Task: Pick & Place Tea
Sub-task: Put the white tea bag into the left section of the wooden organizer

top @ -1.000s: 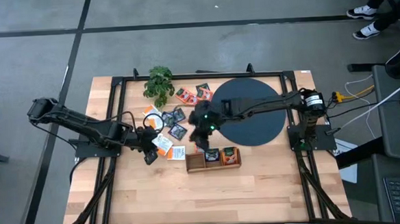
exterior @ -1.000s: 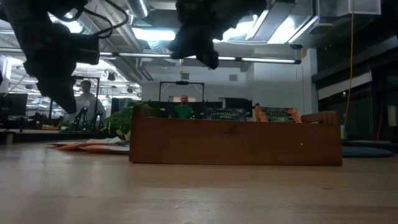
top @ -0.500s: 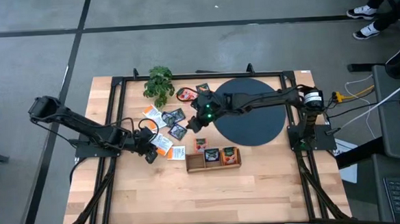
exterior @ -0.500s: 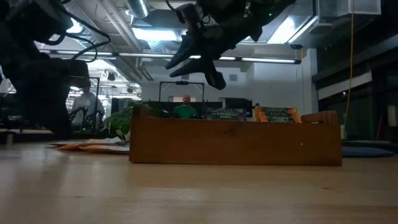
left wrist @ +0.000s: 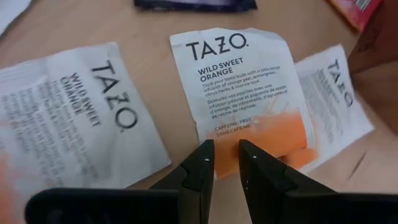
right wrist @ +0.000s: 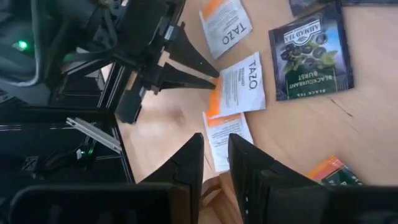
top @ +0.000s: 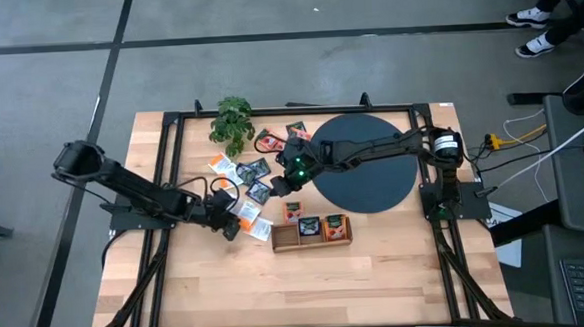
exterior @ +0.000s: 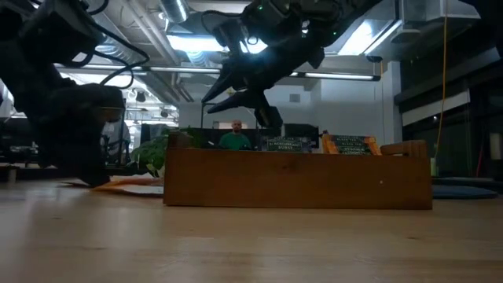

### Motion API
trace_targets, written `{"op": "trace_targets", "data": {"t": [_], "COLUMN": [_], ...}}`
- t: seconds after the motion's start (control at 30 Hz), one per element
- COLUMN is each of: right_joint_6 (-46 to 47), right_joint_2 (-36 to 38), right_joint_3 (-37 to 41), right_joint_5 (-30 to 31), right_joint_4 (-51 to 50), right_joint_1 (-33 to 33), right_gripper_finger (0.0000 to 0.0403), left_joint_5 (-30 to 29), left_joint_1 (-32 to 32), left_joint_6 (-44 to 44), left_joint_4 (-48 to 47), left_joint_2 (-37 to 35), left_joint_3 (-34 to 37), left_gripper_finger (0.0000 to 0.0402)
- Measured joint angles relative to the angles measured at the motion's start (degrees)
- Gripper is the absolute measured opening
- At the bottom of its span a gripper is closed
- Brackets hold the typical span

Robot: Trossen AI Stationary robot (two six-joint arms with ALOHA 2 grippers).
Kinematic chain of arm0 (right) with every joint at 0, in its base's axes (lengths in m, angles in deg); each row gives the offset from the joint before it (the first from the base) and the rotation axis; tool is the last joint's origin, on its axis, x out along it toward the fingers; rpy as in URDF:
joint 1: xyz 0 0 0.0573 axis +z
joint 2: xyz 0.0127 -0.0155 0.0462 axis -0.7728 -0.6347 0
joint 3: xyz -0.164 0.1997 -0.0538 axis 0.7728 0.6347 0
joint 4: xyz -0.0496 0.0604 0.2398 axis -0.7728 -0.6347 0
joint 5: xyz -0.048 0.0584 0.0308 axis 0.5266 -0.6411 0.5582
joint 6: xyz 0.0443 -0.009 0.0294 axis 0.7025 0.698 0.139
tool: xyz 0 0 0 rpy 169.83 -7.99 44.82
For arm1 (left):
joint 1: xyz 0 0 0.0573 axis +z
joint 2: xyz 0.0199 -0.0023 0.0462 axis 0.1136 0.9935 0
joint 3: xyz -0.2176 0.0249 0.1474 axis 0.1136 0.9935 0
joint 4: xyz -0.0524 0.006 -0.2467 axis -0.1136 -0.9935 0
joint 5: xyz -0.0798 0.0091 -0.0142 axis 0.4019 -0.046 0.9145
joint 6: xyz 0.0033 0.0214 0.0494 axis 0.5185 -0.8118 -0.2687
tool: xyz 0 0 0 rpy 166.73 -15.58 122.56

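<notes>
Wooden and low, the tray (exterior: 299, 182) stood nearest to us on the table (top: 308, 283), with some packets standing in its compartments. Just to the left of its left end we saw the left gripper (left wrist: 225, 155) down at the table, its two fingers only a narrow gap apart and pointing at the orange lower edge of a white Tazo packet (left wrist: 245, 93). The packet lay flat on the wood, with no part of it between the fingers, so the gripper grasped nothing. Two more white packets (left wrist: 81, 118) lay close on both sides of it, and one was partly under it.

Farther back, the right gripper (right wrist: 214, 152) hung above the table, over the loose tea packets (top: 248, 176) between the tray and the plant (top: 232, 122). Its fingers also stood nearly together, and we saw nothing between them. Below it lay a dark blackcurrant packet (right wrist: 311, 53) and white-and-orange ones. The black disc (top: 367, 165) lay behind the tray, on the right side.
</notes>
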State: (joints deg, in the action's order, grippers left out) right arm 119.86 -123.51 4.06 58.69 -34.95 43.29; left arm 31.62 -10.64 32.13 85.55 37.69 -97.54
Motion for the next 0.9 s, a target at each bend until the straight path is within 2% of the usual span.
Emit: {"op": "trace_targets", "data": {"t": [0.3,0.67,0.9], "right_joint_6": [-2.0,-3.1,-2.8], "right_joint_2": [0.0,0.0,0.0], "right_joint_3": [0.0,0.0,0.0], "right_joint_5": [-0.9,-0.9,-1.5], "right_joint_4": [-4.7,-8.1,-8.1], "right_joint_1": [-0.7,-3.4,-3.4], "right_gripper_finger": [0.0078,0.0078,0.0078], "left_joint_5": [-4.4,-4.4,-2.5], "left_joint_1": [1.9,7.0,8.5], "left_joint_6": [2.1,0.0,-1.3], "left_joint_4": [2.9,7.0,13.8], "left_joint_2": [1.1,1.6,6.9], "left_joint_3": [0.4,0.5,0.4], "left_gripper_finger": [0.0061,0.0025,0.0009]}}
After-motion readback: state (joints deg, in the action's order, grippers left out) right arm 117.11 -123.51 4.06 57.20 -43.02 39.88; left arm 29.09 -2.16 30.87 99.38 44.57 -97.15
